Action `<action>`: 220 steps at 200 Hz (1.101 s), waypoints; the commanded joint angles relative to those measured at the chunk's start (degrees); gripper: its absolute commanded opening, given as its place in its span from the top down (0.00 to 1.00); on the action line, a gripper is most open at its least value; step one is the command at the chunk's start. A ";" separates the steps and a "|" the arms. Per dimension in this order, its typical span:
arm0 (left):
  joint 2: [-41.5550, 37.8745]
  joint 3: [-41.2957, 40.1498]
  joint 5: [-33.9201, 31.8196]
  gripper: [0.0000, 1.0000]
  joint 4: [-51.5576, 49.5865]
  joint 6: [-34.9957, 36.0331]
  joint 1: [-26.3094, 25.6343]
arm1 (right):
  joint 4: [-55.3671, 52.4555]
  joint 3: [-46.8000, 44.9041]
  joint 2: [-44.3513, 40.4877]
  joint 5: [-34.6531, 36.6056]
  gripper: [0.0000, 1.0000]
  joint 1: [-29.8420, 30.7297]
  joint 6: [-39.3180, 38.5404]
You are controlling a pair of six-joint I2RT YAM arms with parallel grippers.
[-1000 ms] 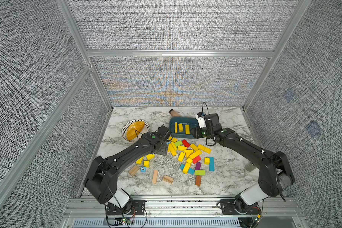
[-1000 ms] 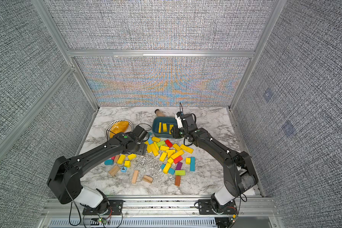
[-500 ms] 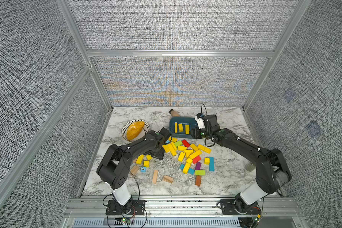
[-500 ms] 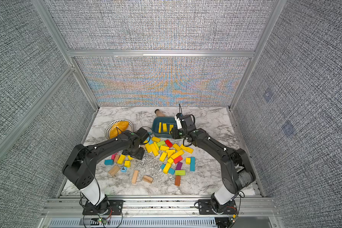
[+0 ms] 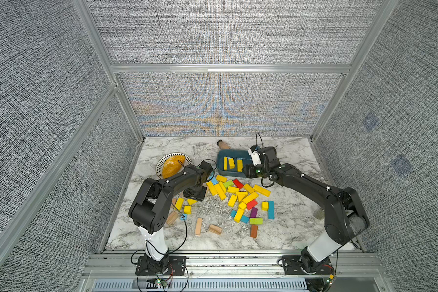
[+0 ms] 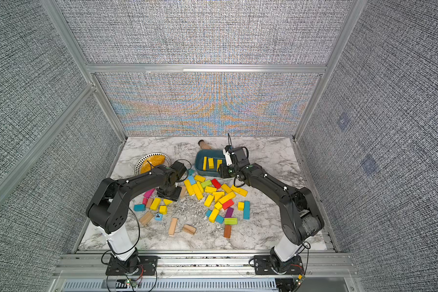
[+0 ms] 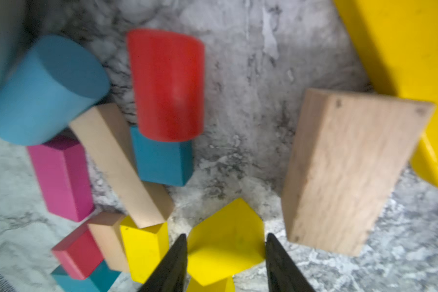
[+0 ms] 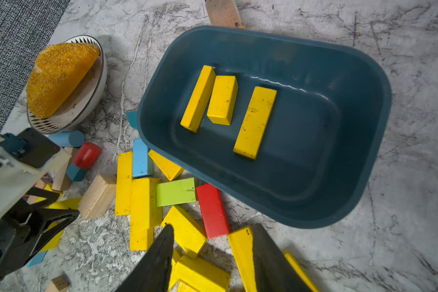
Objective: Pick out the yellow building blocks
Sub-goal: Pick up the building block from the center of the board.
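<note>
Many yellow building blocks (image 5: 238, 194) lie mixed with other colours in the middle of the marble table. Three yellow bars (image 8: 254, 121) rest in the dark teal tray (image 8: 352, 151). My left gripper (image 7: 225, 235) points down at the pile's left edge (image 5: 194, 196). Its fingers press both sides of a yellow wedge block (image 7: 225, 242) sitting on the table. My right gripper (image 8: 214, 226) hovers open over the tray's near rim (image 5: 247, 172) with nothing between its fingers; yellow bars lie below it.
A pale wood block (image 7: 347, 169) stands close beside the left gripper. Red, blue, pink and lime-green blocks sit among the yellow ones. A striped bowl (image 5: 162, 161) holding an orange wedge is at the back left. A brown cylinder (image 5: 223, 144) lies behind the tray. Wood blocks (image 5: 199, 226) lie near the front.
My left gripper has moved mainly to the left, and its jaws have narrowed onto the yellow wedge. The right arm has hardly moved.
</note>
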 commanded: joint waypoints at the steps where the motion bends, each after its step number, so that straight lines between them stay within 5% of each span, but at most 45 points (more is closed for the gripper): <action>1: 0.25 -1.05 1.54 0.57 0.99 0.29 0.02 | -1.32 0.69 0.14 0.45 0.48 -0.08 -0.35; 70: -1.18 -3.23 0.00 0.73 2.47 -0.04 0.02 | -1.61 -0.15 -1.70 0.88 0.48 0.02 0.62; 116: -14.14 -4.21 -4.32 0.88 1.80 -4.12 -1.16 | -1.41 -2.37 -6.02 0.18 0.48 0.04 0.97; 167: -31.69 -12.64 8.89 0.92 20.04 -14.16 -1.38 | 7.81 -10.51 -12.54 -13.11 0.48 3.01 3.97; 220: -35.28 -19.79 19.93 0.94 37.71 -26.35 -1.37 | 17.45 -14.85 -13.67 -16.83 0.48 14.87 6.31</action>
